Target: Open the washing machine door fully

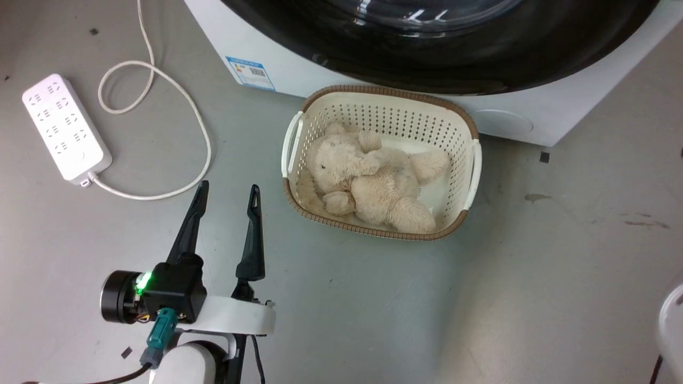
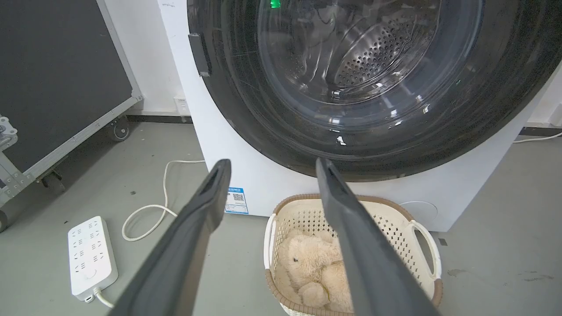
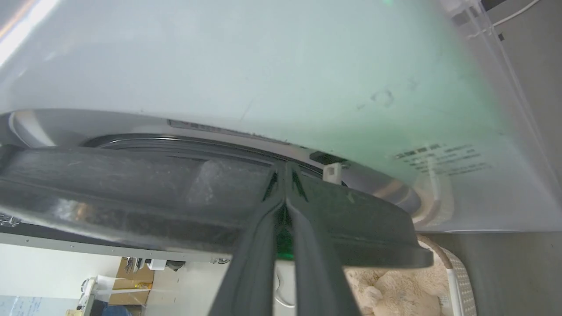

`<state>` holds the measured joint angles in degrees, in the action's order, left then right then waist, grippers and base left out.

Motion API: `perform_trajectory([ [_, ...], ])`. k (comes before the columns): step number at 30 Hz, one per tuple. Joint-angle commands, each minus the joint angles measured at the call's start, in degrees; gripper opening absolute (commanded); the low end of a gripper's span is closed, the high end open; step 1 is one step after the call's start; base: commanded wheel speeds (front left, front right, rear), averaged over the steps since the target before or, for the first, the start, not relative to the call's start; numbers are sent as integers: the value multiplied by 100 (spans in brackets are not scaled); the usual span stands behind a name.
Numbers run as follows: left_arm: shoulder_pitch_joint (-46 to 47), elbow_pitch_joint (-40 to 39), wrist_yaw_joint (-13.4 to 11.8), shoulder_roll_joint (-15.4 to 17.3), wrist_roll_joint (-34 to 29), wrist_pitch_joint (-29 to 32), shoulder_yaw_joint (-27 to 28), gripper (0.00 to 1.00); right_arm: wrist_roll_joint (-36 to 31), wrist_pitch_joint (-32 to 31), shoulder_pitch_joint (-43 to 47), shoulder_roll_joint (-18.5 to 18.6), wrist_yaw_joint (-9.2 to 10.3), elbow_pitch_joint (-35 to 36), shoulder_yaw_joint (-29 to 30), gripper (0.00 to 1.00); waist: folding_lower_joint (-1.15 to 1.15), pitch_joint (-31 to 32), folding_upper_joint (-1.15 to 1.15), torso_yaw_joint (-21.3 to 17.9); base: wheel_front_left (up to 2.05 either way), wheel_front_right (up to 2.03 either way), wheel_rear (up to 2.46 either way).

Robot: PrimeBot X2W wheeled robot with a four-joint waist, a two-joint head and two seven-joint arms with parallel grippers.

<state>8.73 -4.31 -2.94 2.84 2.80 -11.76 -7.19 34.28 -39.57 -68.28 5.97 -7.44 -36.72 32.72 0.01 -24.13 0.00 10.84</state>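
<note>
A white rectangular power strip (image 1: 64,128) lies at left. Beside it the left gripper (image 1: 229,186) hangs with its 2 dark fingers spread, holding nothing. A cream perforated basket (image 1: 405,114) holds a beige plush bear (image 1: 368,181) just below the large round glossy black washing machine door (image 1: 427,58). The right gripper (image 3: 285,169) has its fingers pressed together, tips at that door's edge.

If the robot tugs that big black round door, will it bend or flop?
Probably not: the washing machine door is a thick ring around bulging glass, so it should swing stiffly as one piece. It looks heavy, being nearly as wide as the machine. Its glossy rim may be slippery for the shut right gripper at its edge.
</note>
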Motion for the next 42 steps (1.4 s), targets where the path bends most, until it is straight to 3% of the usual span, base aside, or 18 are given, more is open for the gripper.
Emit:
perform_trajectory([
  [1, 130, -45, -35, 3, 32, -76, -43, 100, 44, -120, -267, -50, -6, -114, 94, 0, -1, -45, 0, 32, 0, 0, 0],
  [11, 168, -23, -98, 3, 68, -195, -162, 100, -73, -1070, -341, -80, -5, -363, 533, 0, -1, -1, 0, 135, 0, 0, 0],
  [22, -44, 90, -63, 4, 44, -324, -271, 100, 556, -2421, 702, -298, -5, 317, 645, 0, -1, 495, 0, 73, 0, 0, 0],
  [36, -533, 297, 56, 4, 3, -324, -357, 100, 2512, -2546, 2678, -308, -5, 437, -1295, 0, -1, 1409, 0, 22, 0, 0, 0],
  [42, -766, 456, 150, 8, 22, -324, -362, 100, 3554, -2188, 3569, -309, -5, 919, -2541, 0, -1, 1664, 0, 5, 0, 0, 0],
])
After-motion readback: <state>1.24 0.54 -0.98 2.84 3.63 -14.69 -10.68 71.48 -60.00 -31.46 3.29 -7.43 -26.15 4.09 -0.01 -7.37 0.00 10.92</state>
